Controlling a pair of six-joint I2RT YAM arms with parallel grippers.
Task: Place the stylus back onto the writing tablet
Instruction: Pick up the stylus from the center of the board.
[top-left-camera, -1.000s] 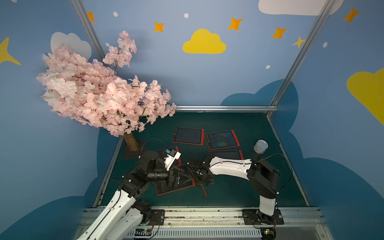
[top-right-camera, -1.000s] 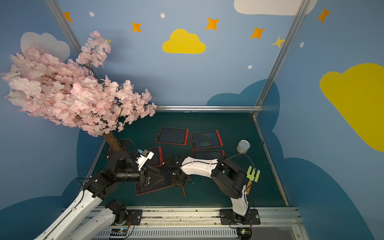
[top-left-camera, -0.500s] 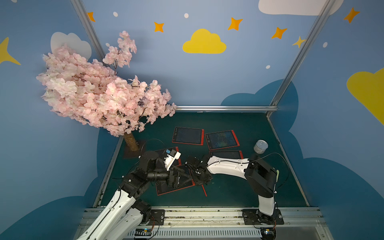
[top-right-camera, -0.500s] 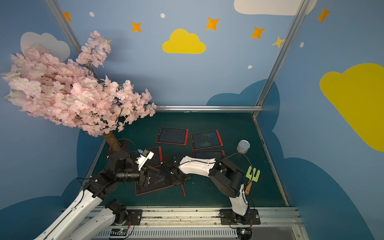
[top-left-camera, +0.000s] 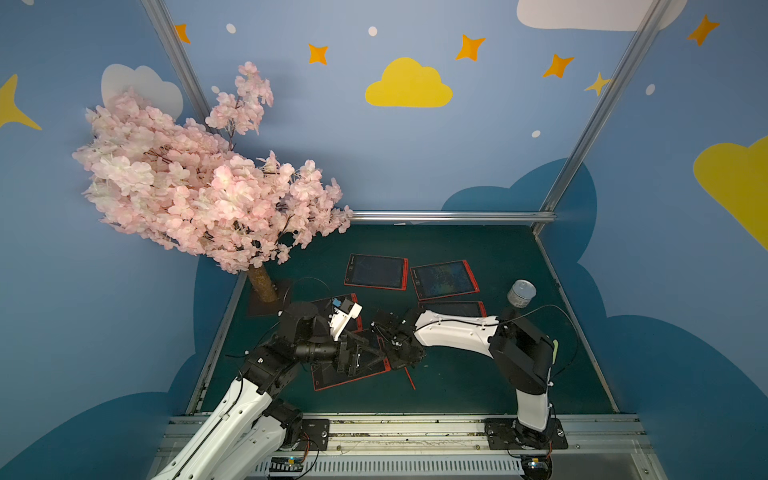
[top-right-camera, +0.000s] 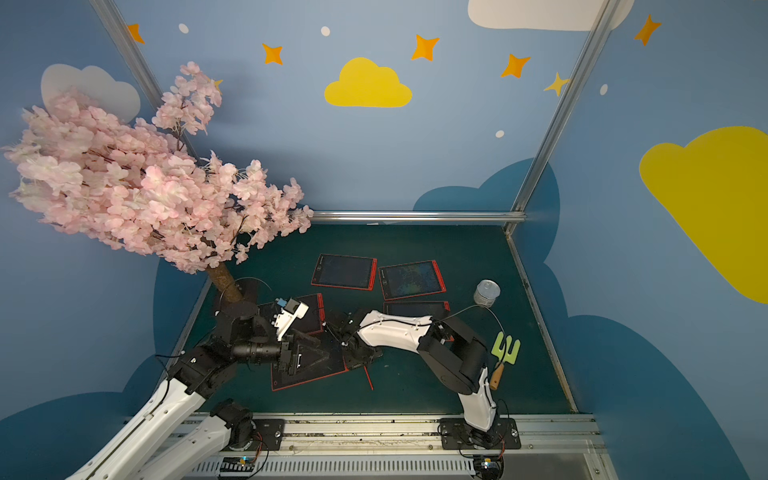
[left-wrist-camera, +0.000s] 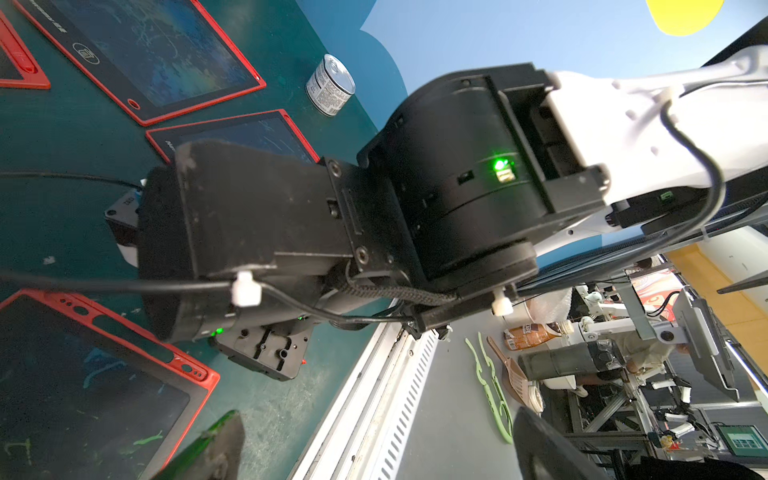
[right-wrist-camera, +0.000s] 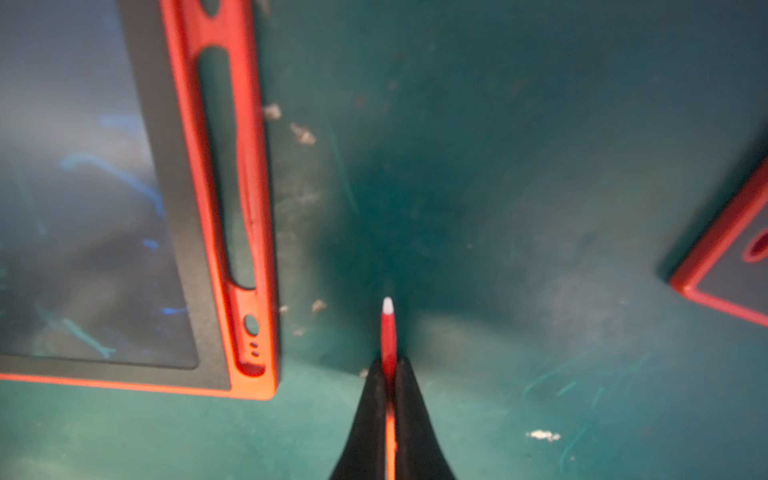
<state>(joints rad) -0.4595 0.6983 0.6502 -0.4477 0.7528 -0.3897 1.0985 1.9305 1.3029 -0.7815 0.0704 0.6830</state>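
Pinching the stylus (right-wrist-camera: 388, 328), the right pincer (right-wrist-camera: 390, 368) was best lifted level toward the slot (right-wrist-camera: 218, 158) of the writing tablet (right-wrist-camera: 183, 282) beside it.

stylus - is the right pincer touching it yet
Touching. The right wrist view shows the red stylus pinched between the two black fingers of the right pincer, with no gap on either side.

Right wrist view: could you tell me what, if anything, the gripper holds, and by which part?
The right gripper is shut on the thin red stylus, pinching its shaft just behind the white-tipped end, which pokes out ahead.
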